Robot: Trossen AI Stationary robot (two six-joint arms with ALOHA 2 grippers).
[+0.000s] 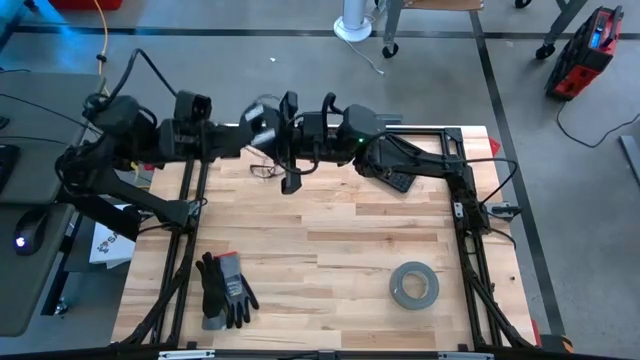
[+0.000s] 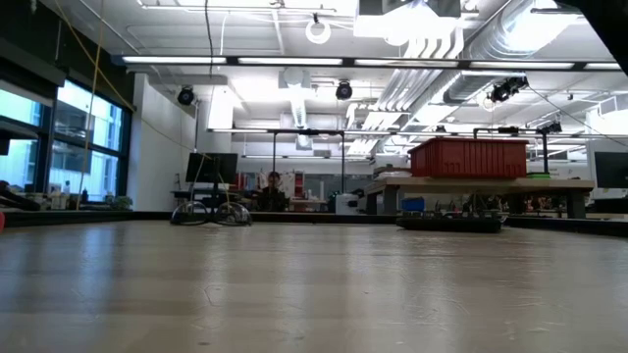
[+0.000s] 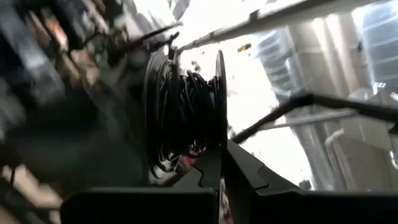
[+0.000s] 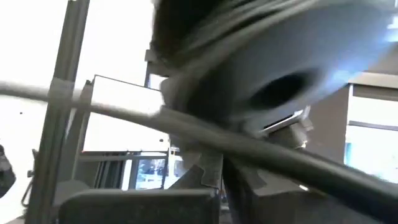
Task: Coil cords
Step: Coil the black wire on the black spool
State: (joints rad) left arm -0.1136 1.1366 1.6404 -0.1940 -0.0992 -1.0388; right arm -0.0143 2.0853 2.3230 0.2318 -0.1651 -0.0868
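While both arms meet at upper centre, the left pincer (image 3: 221, 180) clamps the spool (image 3: 186, 112), wound with cord (image 3: 189, 99). Right pincer (image 4: 214, 180) is closed beside it.

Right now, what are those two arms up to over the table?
They're working on the cord together near the table's far edge. The left gripper is shut on the spool, dark cord already wound on it. The right gripper meets it there, shut. Loose cord trails below them. The gloves and tape roll lie untouched.

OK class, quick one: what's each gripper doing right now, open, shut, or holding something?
Left gripper: shut on the spool wound with dark cord.
Right gripper: shut; what it holds cannot be told.
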